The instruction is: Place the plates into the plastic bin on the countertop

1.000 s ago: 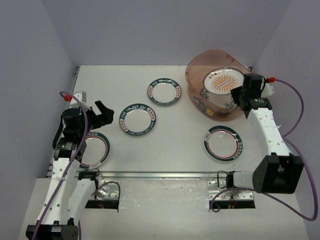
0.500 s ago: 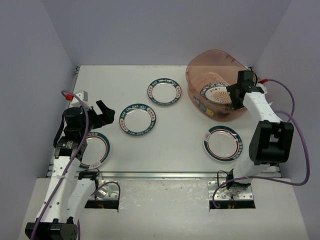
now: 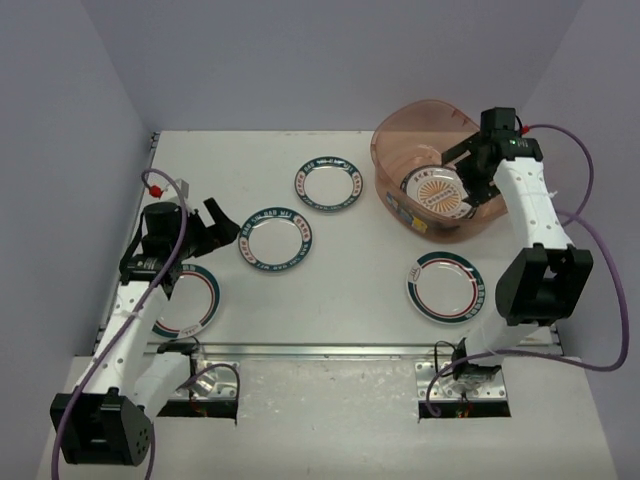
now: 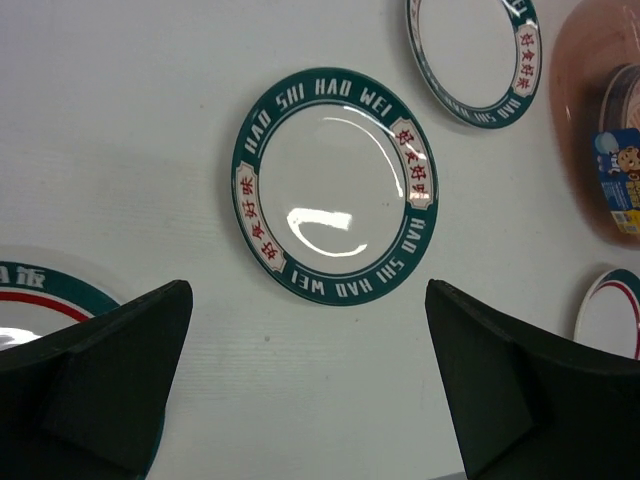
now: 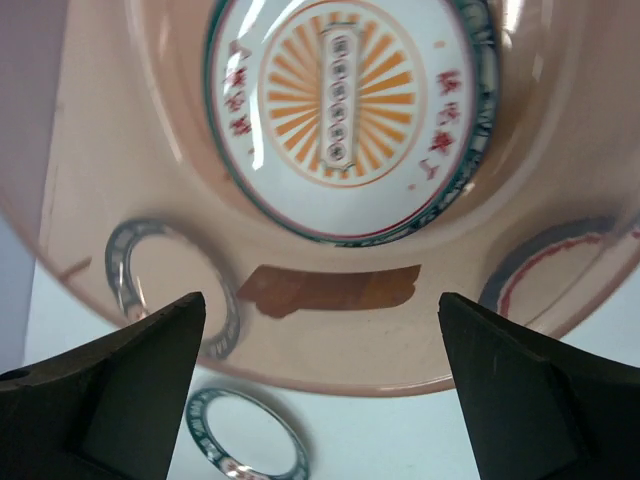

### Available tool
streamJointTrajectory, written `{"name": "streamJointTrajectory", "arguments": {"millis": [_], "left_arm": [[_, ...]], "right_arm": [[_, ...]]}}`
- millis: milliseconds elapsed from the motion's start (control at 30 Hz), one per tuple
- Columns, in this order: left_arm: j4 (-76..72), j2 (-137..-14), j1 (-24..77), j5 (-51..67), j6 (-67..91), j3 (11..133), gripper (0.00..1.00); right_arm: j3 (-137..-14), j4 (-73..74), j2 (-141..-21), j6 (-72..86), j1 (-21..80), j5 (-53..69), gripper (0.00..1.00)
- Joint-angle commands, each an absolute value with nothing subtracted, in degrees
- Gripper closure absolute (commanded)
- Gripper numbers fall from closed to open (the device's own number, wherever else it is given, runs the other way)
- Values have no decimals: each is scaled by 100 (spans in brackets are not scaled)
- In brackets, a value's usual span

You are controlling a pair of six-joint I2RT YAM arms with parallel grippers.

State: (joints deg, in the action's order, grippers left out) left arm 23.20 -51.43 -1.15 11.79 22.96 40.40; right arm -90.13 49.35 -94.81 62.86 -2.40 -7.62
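Here, orange plate [image 5: 340,110]: white, orange sunburst centre, dark teal rim, red characters; lies inside the bin [image 3: 392,170], clear of my fingers.
middle plate [image 4: 335,190]: white, teal rim lettered HAO SHI HAO WEI; mid-countertop [image 3: 350,300].
far plate [image 3: 328,185]: same lettering, just beyond it.
left plate [image 3: 188,300]: teal rim, red inner ring; near left, partly under my left arm.
right plate [image 3: 447,285]: same look; near right, near the bin.
bin: translucent pinkish-brown tub, far right; holds the orange plate; sticker [image 4: 620,180] on its wall.
right hand [image 5: 320,300]: over the bin, spread wide, empty.
left hand [image 4: 308,290]: just left of the middle plate, spread wide, empty.
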Motion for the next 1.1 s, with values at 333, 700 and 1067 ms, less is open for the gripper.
{"name": "streamJointTrajectory", "arguments": {"millis": [333,700,1067], "left_arm": [[1107,-8329,111,899,2867,4637,0],[108,-9664,123,1652,2801,4413,25],[-467,-9636,123,1564,3059,4024,100]], "right_arm": [[-5128,362,-6018,4172,733,5060,1],[-4447,519,-5563,3778,729,4979,1],[-4465,350,-5573,3932,729,4975,1]]}}
